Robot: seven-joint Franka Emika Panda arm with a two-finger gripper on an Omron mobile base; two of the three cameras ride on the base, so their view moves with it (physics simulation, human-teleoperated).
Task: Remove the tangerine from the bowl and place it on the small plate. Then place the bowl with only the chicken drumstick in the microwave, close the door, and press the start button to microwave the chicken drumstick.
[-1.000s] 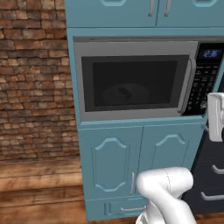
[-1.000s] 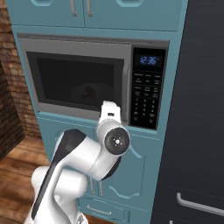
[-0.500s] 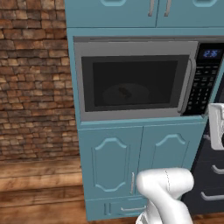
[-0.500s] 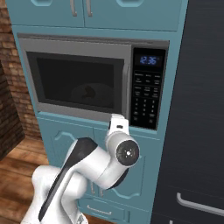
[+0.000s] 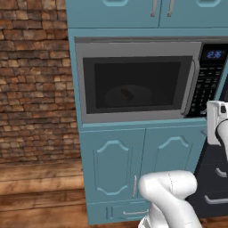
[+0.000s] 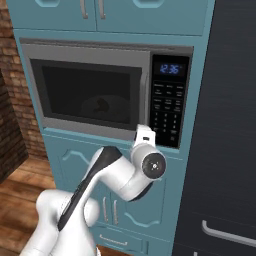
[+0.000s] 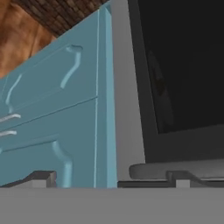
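Facing the microwave (image 5: pixel 133 80), set into teal cabinetry (image 5: pixel 116 164) with 2 lower cupboard doors beneath it and upper doors above. Door (image 5: pixel 136 82) shut, dark glass window framed in grey, curved grey bar handle (image 5: pixel 191 87) at its right side. Through the glass, dimly: the bowl (image 5: pixel 127 94) on the floor of the cavity, with a small dark shape in it, most likely the chicken drumstick (image 5: pixel 128 93); same pale round and dark spot visible from the right base view (image 6: pixel 102 106). Black keypad strip (image 6: pixel 167 112) right of the door, blue digital display (image 6: pixel 170 69) lit at its top. Brick wall (image 5: pixel 33 80) left of the cabinets, wood floor (image 5: pixel 40 187) below, dark panel with bar handles (image 6: pixel 227 150) to the right.

White arm bent up in front of the lower cupboards, wrist just below the keypad, near the microwave's lower right corner. End effector (image 7: pixel 109 178) with its 2 dark tips standing wide apart, nothing between them. In the hand view, rolled on its side: teal cupboard panels on one side, the grey door frame and dark glass on the other, the bar handle (image 7: pixel 175 168) lying close ahead of 1 fingertip (image 7: pixel 179 177). Contact with the handle not clear.
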